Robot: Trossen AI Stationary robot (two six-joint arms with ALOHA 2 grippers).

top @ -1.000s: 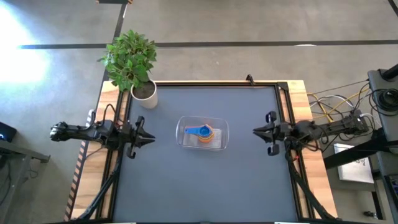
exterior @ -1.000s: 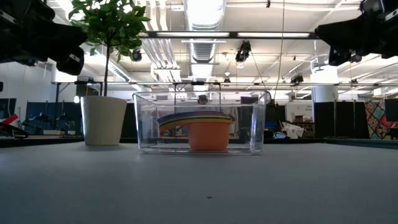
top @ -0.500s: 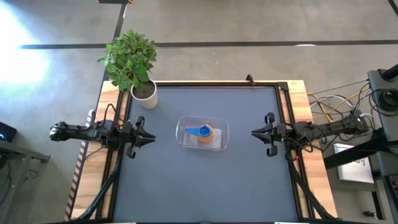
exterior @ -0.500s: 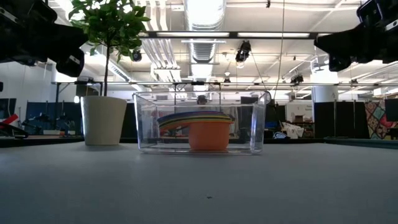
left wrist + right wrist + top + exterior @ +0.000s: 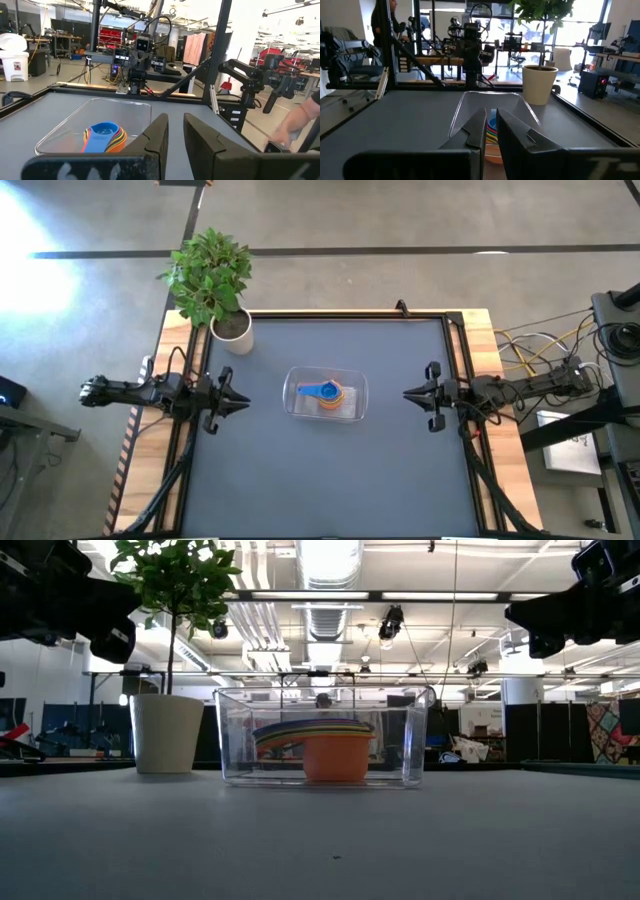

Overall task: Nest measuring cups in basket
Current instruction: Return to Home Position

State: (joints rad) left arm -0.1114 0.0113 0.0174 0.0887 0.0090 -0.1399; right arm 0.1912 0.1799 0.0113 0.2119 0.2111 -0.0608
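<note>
The measuring cups [image 5: 325, 393] sit nested in one stack inside the clear basket [image 5: 350, 412] at the table's middle, with a light blue cup on top and an orange one [image 5: 335, 758] at the bottom. The stack [image 5: 102, 137] also shows in both wrist views [image 5: 492, 132]. My left gripper [image 5: 245, 402] hovers level at the table's left edge, shut and empty, pointing at the basket. My right gripper [image 5: 407, 393] hovers level at the right edge, shut and empty, facing the basket from the other side.
A white pot with a green plant [image 5: 232, 330] stands at the table's far left corner. The dark table top [image 5: 330, 480] lies bare around the basket. Beyond the table, a person's hand [image 5: 295, 125] shows in the left wrist view.
My right gripper has sunk a little. Basket and cups have not moved.
</note>
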